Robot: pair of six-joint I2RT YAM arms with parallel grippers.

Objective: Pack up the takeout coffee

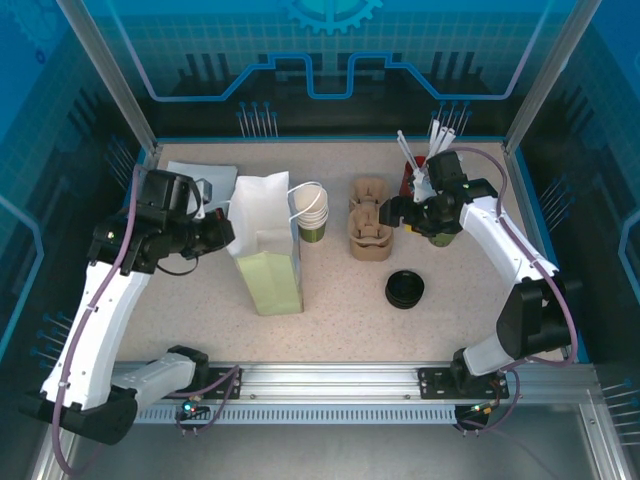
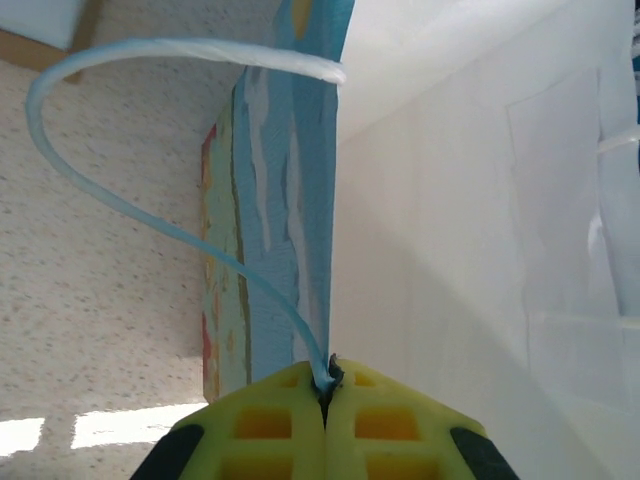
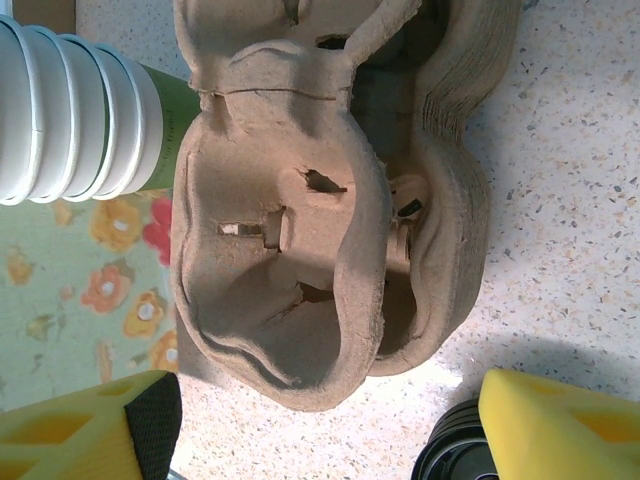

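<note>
Evidently: left end effector [image 2: 325, 385] pinched bag handle [image 2: 200, 46]; right end effector [image 3: 330, 420] spread before carrier [image 3: 300, 250]; cup [image 1: 313, 232], lid [image 1: 405, 289] lay unpacked.

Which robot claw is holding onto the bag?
The left claw: it is pinched shut on the paper bag's string handle. The right claw is open, facing the brown cup carrier.

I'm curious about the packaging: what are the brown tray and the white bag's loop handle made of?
The brown tray looks like moulded paper pulp: matte, fibrous, with ragged torn holes. The loop handle seems twisted paper cord, judging by its spiral ridges, though plastic twine is possible.
</note>
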